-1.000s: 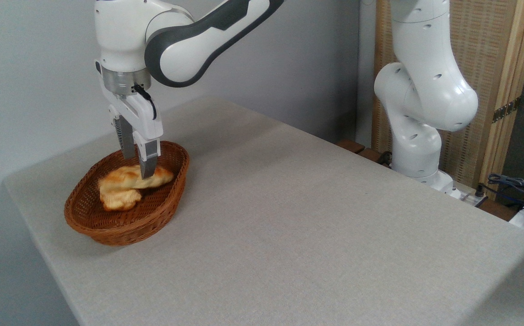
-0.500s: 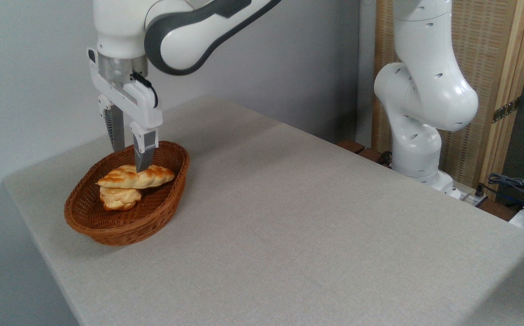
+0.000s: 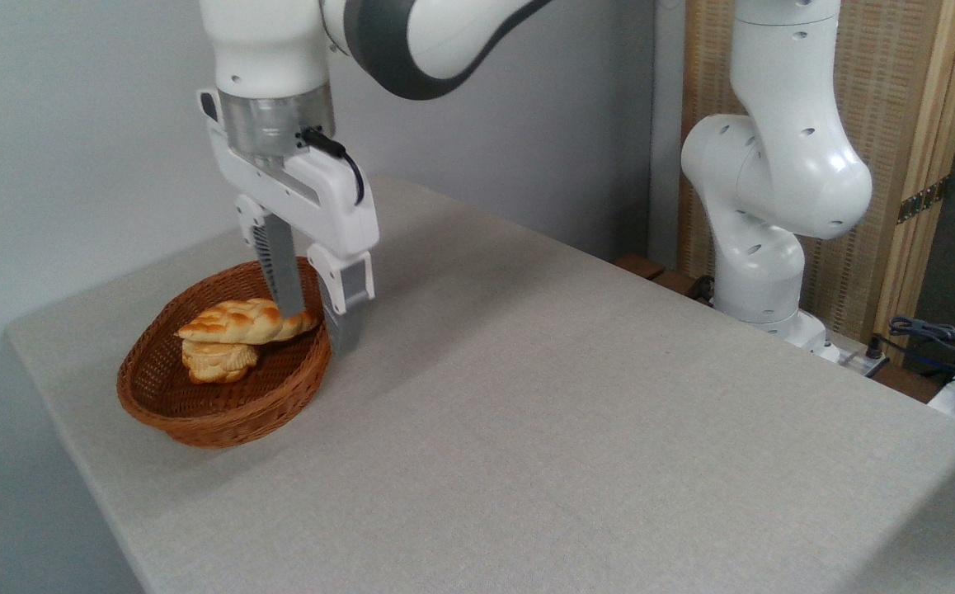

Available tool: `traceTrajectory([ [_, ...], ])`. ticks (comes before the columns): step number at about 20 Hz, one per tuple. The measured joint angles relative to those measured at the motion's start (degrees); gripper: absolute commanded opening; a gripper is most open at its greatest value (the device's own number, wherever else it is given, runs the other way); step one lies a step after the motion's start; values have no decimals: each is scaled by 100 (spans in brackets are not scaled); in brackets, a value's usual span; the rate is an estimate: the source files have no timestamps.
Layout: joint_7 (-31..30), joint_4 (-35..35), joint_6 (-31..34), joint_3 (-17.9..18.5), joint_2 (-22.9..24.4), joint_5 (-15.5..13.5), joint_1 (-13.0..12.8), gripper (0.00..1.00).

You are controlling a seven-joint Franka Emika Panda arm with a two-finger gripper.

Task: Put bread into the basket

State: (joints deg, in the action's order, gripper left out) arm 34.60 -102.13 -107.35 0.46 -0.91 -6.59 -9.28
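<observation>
Two fingers of the end effector (image 3: 318,326) are hanging spread apart, gripping nothing, over the oval reddish-brown wicker basket's (image 3: 197,412) right rim. Glossy golden braided bread (image 3: 238,322) is lying inside; wide grey worktop (image 3: 568,412) is lying bare rightward.

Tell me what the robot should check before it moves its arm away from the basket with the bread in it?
1. Bread inside the basket: ok, it lies on a smaller bun.
2. Gripper let go of the bread: ok, the fingers are spread apart with nothing between them.
3. Fingers clear of the bread: cannot tell, one finger overlaps the loaf's pointed end in this view.
4. Fingers clear of the basket rim: cannot tell, the other finger's tip overlaps the rim's right edge.
5. Basket sitting flat on the table: ok.
</observation>
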Motion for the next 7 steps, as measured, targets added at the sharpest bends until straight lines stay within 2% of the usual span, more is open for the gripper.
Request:
traceTrajectory([
  [2, 450, 0, 152, 133, 2, 96, 2, 100],
  [4, 730, 0, 196, 177, 3, 343, 1, 100],
  [7, 783, 0, 249, 231, 4, 400, -1, 100],
])
